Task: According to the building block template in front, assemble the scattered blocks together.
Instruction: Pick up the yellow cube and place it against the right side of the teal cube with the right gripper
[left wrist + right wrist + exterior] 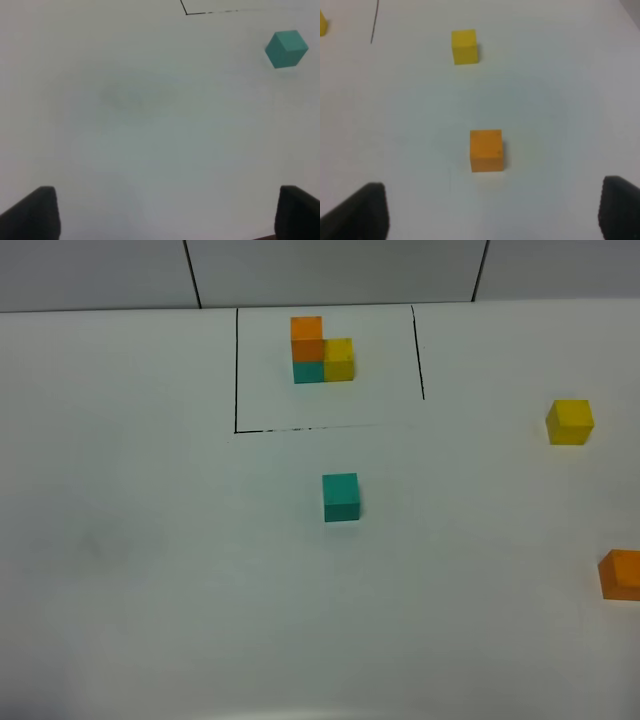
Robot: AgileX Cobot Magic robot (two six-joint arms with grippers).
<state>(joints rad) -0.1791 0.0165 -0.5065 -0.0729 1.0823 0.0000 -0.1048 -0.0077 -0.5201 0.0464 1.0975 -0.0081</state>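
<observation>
left jaws wide apart; right jaws apart; orange cube (pixel 486 150) ahead, apparently untouched

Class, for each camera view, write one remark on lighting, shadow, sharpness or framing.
Exterior high view: even light; the teal cube casts almost no shadow, and the orange cube is cropped by the frame edge. Left wrist view: soft overall, with the left gripper jaws dark and blurred. Right wrist view: the orange cube looks fairly sharp; right gripper jaws blurred.
</observation>
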